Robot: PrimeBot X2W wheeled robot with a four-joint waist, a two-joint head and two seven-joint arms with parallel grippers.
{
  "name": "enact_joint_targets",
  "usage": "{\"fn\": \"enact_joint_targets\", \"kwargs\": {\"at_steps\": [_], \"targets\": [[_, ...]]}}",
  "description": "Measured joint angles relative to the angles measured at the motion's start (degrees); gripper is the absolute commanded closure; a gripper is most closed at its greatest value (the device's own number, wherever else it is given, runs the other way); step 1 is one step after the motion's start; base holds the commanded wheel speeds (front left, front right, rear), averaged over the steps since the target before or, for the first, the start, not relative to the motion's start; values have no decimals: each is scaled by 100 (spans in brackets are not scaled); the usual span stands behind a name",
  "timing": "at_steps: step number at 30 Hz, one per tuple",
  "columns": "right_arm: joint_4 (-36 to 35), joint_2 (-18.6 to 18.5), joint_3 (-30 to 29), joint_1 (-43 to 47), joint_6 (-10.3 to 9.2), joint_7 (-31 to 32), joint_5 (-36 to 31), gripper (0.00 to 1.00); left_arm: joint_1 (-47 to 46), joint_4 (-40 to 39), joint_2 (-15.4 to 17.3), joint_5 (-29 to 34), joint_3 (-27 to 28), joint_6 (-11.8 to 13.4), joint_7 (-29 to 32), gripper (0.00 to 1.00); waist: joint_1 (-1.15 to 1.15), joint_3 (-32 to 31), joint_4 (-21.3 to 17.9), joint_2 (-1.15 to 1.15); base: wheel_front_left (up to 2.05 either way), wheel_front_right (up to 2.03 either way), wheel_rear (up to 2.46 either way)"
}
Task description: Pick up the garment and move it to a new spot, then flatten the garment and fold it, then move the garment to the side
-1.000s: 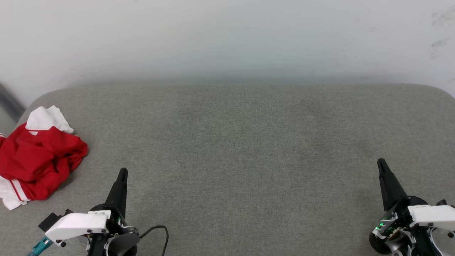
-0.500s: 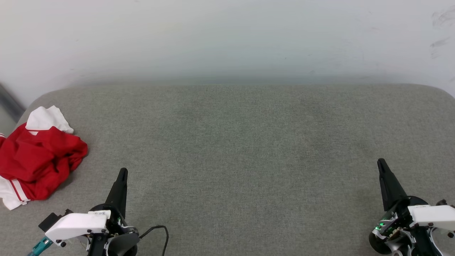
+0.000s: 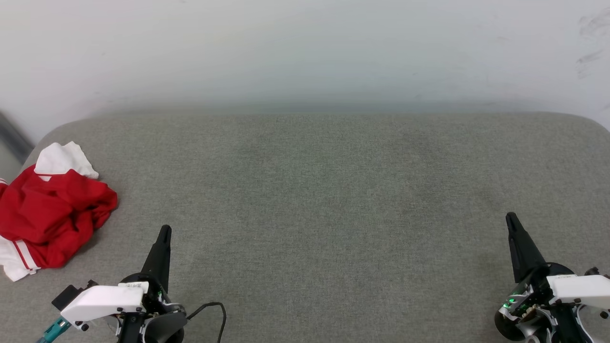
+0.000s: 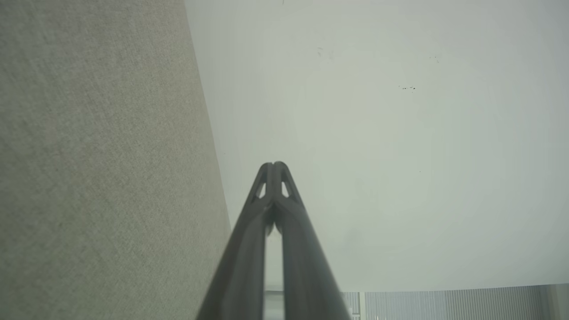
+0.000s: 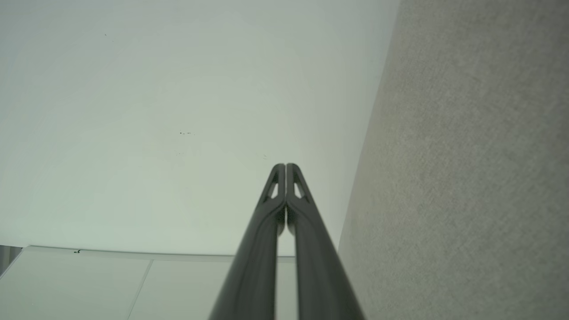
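Nothing has shifted since the earlier frames. Grey fabric surface [image 3: 333,200]; garment [image 3: 47,214], red-and-white jersey, crumpled at its left edge, untouched; left gripper [image 3: 164,231] and right gripper [image 3: 511,218], both pinched closed, empty. Recommended: open the left gripper wide, reach left, and pinch a thick red fold.

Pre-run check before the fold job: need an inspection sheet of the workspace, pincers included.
Surface: grey woven fabric tabletop, rounded far corners.
Job's things: crumpled red jersey T-shirt with white sleeves, at the left edge, apart from both pincers.
Clutter: nothing seen.
Pincers: left pincer and right pincer both shut, holding nothing.
Cables: thin black cable looping beside the left wrist.
Surroundings: pale wall behind, faint scuffs upper right.
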Motion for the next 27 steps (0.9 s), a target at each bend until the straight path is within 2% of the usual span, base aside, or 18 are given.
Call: {"fn": "enact_joint_targets", "kwargs": {"at_steps": [20,21,27], "targets": [[0,0,0,0,0,0,0,100,0,0,0,4,1,1,0,100,0,0,0,0,0,0,0],[0,0,0,0,0,0,0,0,0,0,0,4,1,1,0,0,0,0,0,0,0,0,0],[257,5,13,287,-1,-31,1,0,259,244,-29,4,-48,3,-29,0,0,0,-1,0,0,0,0]]}}
